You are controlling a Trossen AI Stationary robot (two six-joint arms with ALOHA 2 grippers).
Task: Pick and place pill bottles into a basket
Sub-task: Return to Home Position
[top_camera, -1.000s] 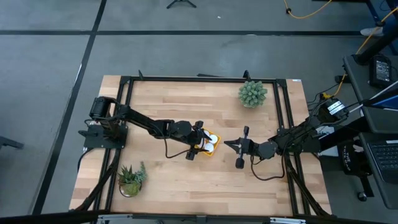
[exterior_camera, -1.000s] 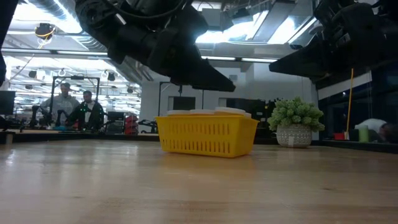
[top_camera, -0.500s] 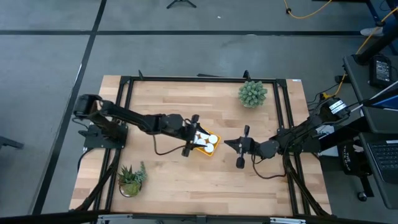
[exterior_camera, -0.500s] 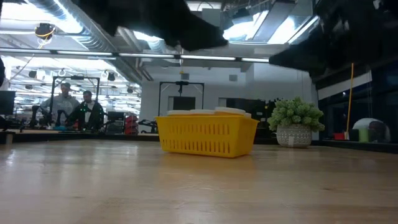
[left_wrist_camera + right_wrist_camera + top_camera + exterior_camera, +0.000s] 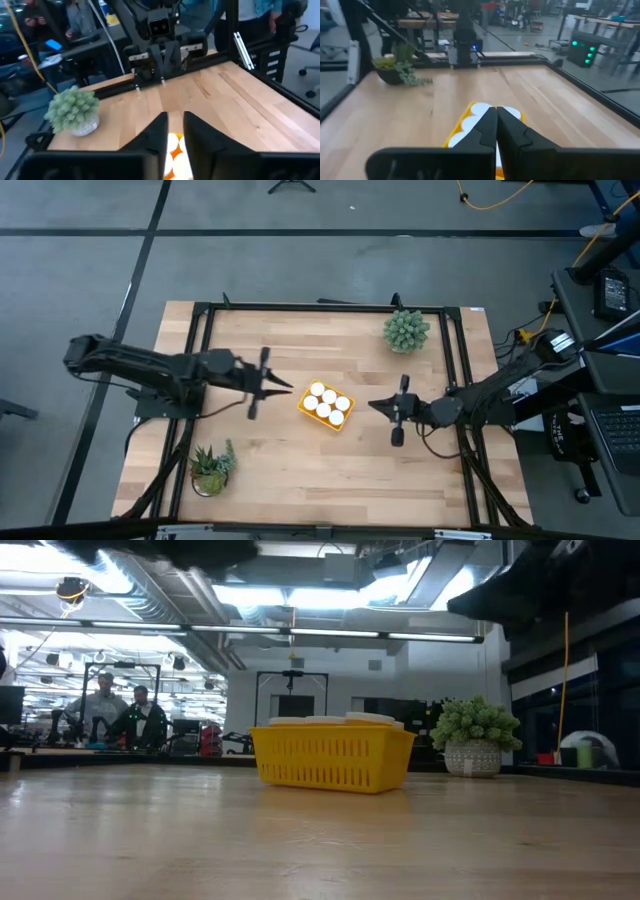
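Observation:
The yellow basket [image 5: 301, 402] sits mid-table, and in the low view [image 5: 333, 762] it rests flat on the wood. Several pill bottles [image 5: 324, 404] stand upright in it, their white caps [image 5: 480, 107] side by side. My left gripper [image 5: 288, 388] hovers just left of the basket, pointing at it. It holds nothing, and its fingers stand a narrow gap apart [image 5: 175, 122]. My right gripper [image 5: 372, 405] hovers just right of the basket, shut and empty [image 5: 496, 112].
A round pale-green plant [image 5: 406, 330] stands at the far right and a leafy potted plant [image 5: 211, 468] at the near left. Black frame rails [image 5: 320, 307] run along the table's edges. People [image 5: 120, 715] are in the room beyond.
My left gripper has drawn back from over the basket toward the table's left edge and risen out of the low view, leaving all the caps in the basket uncovered. My right gripper has backed a little toward the right edge.

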